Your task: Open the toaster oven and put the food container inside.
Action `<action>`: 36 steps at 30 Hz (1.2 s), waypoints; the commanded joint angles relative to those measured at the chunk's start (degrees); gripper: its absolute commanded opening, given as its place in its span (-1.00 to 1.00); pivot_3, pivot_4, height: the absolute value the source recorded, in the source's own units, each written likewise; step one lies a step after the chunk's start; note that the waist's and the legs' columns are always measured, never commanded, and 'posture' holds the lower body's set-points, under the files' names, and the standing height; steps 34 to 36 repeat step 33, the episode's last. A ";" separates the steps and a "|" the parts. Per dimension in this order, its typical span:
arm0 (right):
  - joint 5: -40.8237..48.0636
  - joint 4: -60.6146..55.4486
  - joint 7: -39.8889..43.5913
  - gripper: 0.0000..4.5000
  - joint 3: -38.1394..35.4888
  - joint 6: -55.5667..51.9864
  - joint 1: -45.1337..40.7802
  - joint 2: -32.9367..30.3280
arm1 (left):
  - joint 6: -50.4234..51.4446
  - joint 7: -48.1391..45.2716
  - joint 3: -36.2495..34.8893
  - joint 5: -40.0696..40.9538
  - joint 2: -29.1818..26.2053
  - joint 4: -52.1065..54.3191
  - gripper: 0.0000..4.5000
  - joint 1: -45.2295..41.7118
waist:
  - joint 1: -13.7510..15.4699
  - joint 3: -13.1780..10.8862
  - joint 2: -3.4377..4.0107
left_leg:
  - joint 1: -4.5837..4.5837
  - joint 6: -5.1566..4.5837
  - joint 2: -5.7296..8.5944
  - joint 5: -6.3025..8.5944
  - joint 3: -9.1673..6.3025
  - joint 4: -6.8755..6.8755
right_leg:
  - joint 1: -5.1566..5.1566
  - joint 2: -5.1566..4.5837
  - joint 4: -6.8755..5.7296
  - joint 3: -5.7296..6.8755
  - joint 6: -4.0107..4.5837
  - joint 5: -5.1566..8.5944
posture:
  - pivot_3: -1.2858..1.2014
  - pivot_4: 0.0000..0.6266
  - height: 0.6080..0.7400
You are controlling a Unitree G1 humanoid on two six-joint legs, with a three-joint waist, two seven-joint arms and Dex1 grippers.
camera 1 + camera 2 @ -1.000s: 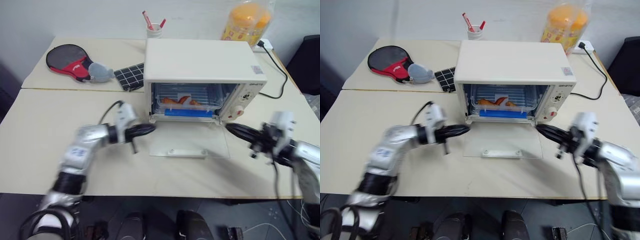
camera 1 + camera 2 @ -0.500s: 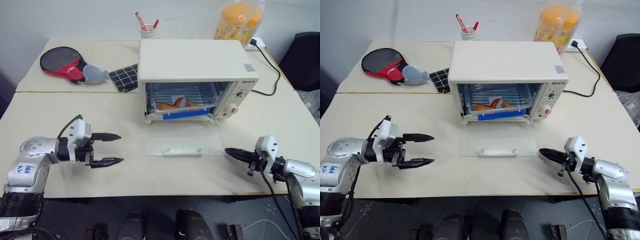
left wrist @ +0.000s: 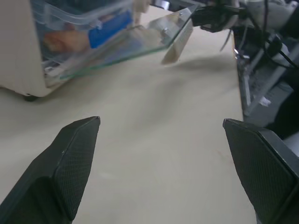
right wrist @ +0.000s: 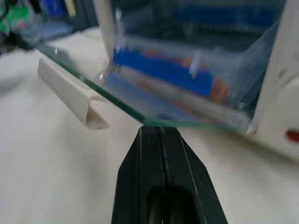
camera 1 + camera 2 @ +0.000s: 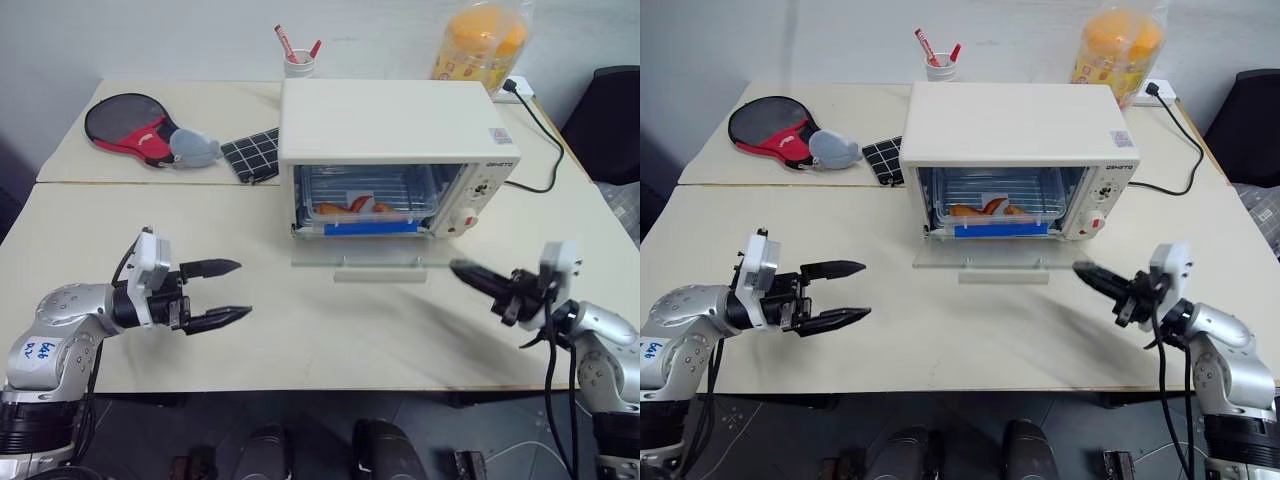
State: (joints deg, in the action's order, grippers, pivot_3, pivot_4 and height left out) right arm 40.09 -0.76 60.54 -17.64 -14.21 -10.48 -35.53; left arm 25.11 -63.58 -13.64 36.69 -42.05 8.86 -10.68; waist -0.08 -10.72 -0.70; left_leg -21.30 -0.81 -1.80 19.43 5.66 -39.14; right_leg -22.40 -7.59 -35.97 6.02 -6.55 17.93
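Pinched shut and empty, my right gripper (image 5: pixel 1087 272) is sitting just beneath the glass door's (image 5: pixel 980 253) right corner, nearer than my wide-open left gripper (image 5: pixel 843 292), while the food container (image 5: pixel 992 212) is lying crosswise inside the toaster oven (image 5: pixel 1015 125) beyond.

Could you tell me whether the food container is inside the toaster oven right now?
Inside: the food container sits on the rack of the toaster oven.
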 commanded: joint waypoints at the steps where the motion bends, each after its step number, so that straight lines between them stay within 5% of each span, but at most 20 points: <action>1: 3.52 -2.12 -4.71 -1.00 -1.54 -1.89 -5.64 2.40 | 0.79 4.89 -1.89 1.98 2.51 1.55 0.99 -2.40 | -0.02 0.00 0.00 | 0.01 0.00 0.02 0.00 0.01 0.00 | -0.01 -0.01 -0.01 -0.01 0.00 0.00 | 0.03 -0.52 1.00; 8: -2.04 6.72 -5.65 -1.00 2.02 0.85 -15.42 5.25 | 1.58 8.30 -0.17 1.68 5.81 -0.40 0.99 -6.34 | -0.11 0.00 0.00 | -0.03 0.01 0.02 0.00 0.06 0.04 | -0.05 0.04 0.04 0.00 0.00 0.00 | 0.03 -0.52 1.00; 15: -0.42 0.98 -3.72 -1.00 -0.49 -3.35 -9.35 1.14 | -1.59 6.75 0.76 -2.20 4.00 -1.58 0.99 -5.18 | 0.08 0.00 0.00 | -0.13 0.00 0.05 0.00 0.04 0.02 | -0.08 0.02 0.07 0.04 0.00 0.00 | 0.03 -0.52 1.00; 19: -2.04 -9.13 2.70 -0.48 -0.66 -0.91 2.55 -3.61 | -10.82 5.57 -0.58 -7.53 2.83 -5.36 1.00 -2.10 | 0.19 -0.01 0.04 | -0.13 0.00 0.03 0.00 0.03 0.08 | -0.08 0.06 0.11 0.06 -0.01 0.00 | 0.03 -0.52 1.00; 23: -6.40 -15.00 5.07 0.11 -1.77 10.52 14.21 -1.36 | -25.49 4.38 -1.77 -13.51 3.20 -8.18 1.00 4.63 | -0.07 -0.01 0.04 | -0.01 -0.01 0.01 0.02 0.14 0.11 | -0.06 0.07 0.10 -0.01 -0.01 0.00 | 0.03 -0.52 1.00; 29: -9.29 -13.60 10.38 0.94 2.08 19.08 18.21 -0.55 | -33.83 1.96 -1.32 -13.89 3.63 -10.53 1.00 9.07 | -0.02 -0.01 0.03 | 0.12 -0.07 0.01 0.08 0.21 0.08 | -0.04 -0.04 0.20 -0.11 -0.01 0.00 | 0.03 -0.52 1.00; 36: -9.29 -12.07 10.28 0.97 3.26 20.00 17.53 -0.26 | -33.29 0.55 -0.18 -12.25 3.34 -8.05 1.00 9.56 | 0.19 -0.01 0.03 | 0.09 -0.07 0.01 0.09 0.16 0.09 | -0.04 -0.08 0.11 -0.07 -0.01 0.00 | 0.03 -0.52 1.00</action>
